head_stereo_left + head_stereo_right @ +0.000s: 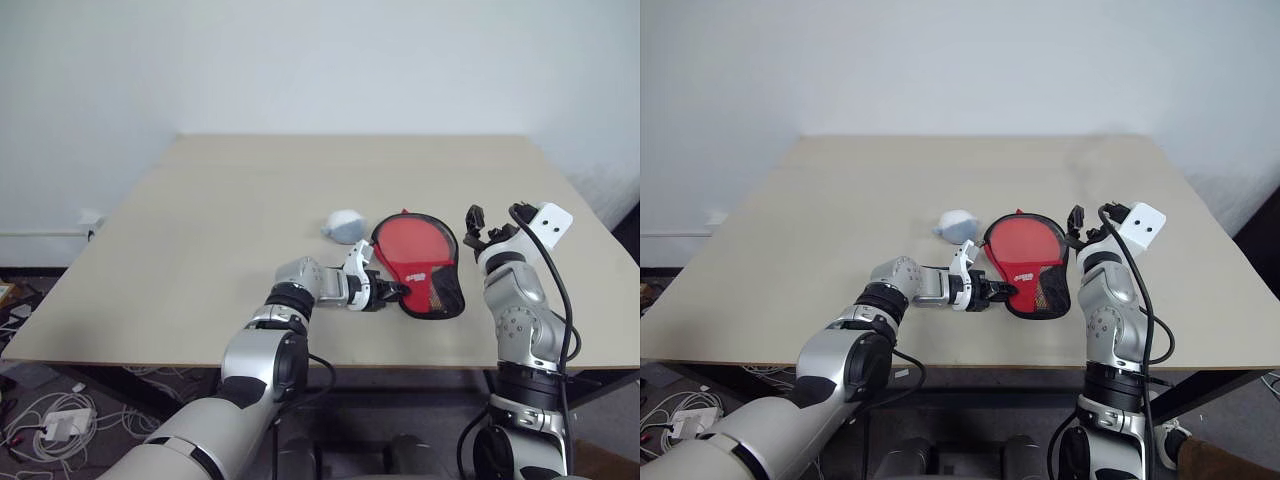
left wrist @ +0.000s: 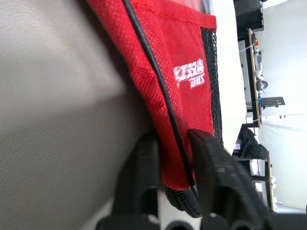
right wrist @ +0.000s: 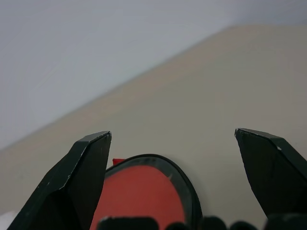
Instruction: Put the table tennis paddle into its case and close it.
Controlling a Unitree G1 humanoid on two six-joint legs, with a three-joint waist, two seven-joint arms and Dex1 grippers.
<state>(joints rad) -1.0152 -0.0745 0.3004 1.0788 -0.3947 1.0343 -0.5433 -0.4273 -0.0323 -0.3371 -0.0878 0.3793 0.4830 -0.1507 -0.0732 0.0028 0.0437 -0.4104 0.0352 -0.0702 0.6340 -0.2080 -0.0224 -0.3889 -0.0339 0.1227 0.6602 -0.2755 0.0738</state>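
Observation:
The case (image 1: pixel 412 250), a paddle-shaped cover with a red panel, black zip rim and mesh window, lies near the table's front edge. My left gripper (image 1: pixel 392 293) is shut on its near left edge. In the left wrist view the two black fingers (image 2: pixel 207 158) pinch the red mesh fabric and black piping of the case (image 2: pixel 182 81). Something brownish shows through the mesh (image 1: pixel 438 292), seemingly the table tennis paddle's handle; the paddle's red blade shows through the case's clear window. My right gripper (image 1: pixel 480 224) hovers open just right of the case, above the table, with nothing between its fingers (image 3: pixel 86 163).
A small grey round pouch (image 1: pixel 345 226) lies on the table (image 1: pixel 250 190) just left of the case. The table's front edge (image 1: pixel 400 362) runs close below the case. A white wall stands behind.

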